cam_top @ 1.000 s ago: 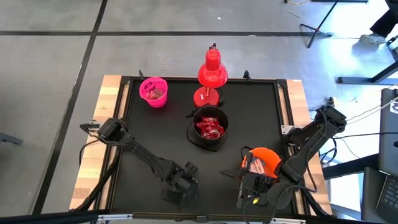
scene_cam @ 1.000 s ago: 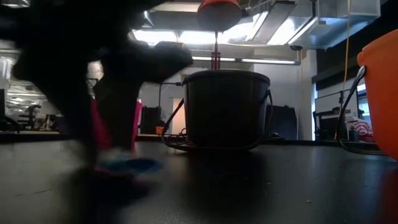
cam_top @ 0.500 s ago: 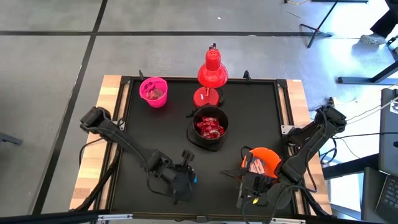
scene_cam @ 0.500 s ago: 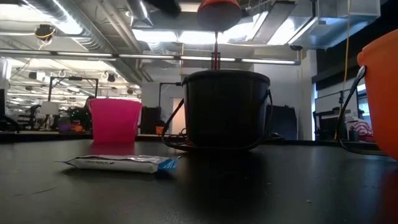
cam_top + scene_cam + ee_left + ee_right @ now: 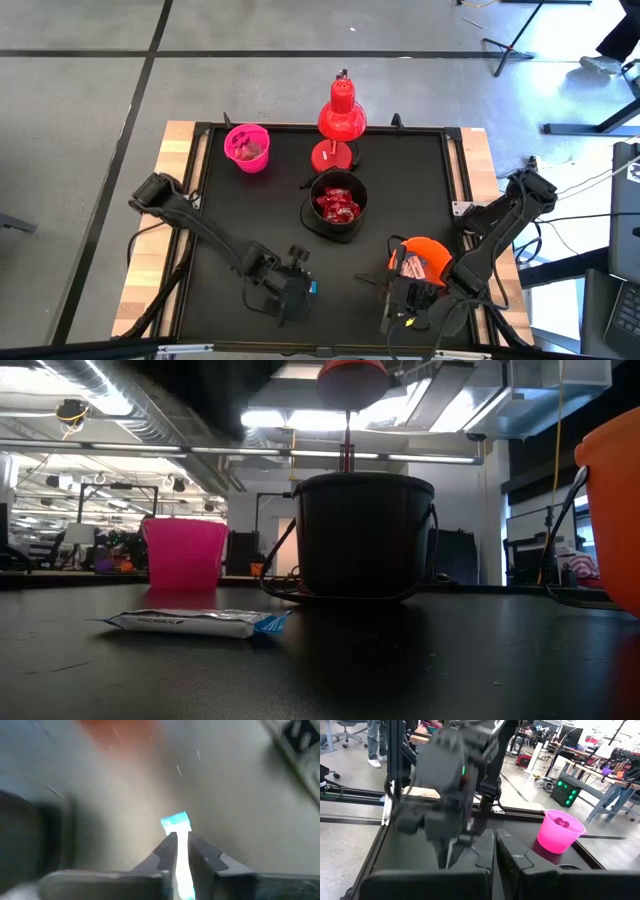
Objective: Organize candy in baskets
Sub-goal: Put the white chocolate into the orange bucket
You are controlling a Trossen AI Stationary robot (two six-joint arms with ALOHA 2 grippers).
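Left gripper is over the front part of the black tabletop, left of centre and raised off the surface. In the left wrist view its fingers are empty above a white-and-blue wrapped sweet. The white strip shows between them and the blue end shows past the tips. A blue speck shows beside this gripper in the high view.

The same white-and-blue wrapped sweet lies flat on the tabletop in the low view, touching nothing, in front of the buckets. From above it is mostly hidden under the left gripper.

Right gripper is at the front edge, just beside the orange round plastic bucket. Its fingers are pressed together with nothing between them.

Containers:
- The pink round plastic bucket is at the back left. Something small and dull lies inside; I cannot tell more.
- The black round plastic bucket is at the centre and holds a heap of shiny red wrapped sweets.
- The orange bucket is at the front right, with white and red wrappers visible inside next to the right arm.

The red desk lamp with a round base stands at the back edge, just behind the black bucket.

Apart from the one lying flat under the left gripper, no loose sweets show on the open tabletop from above.
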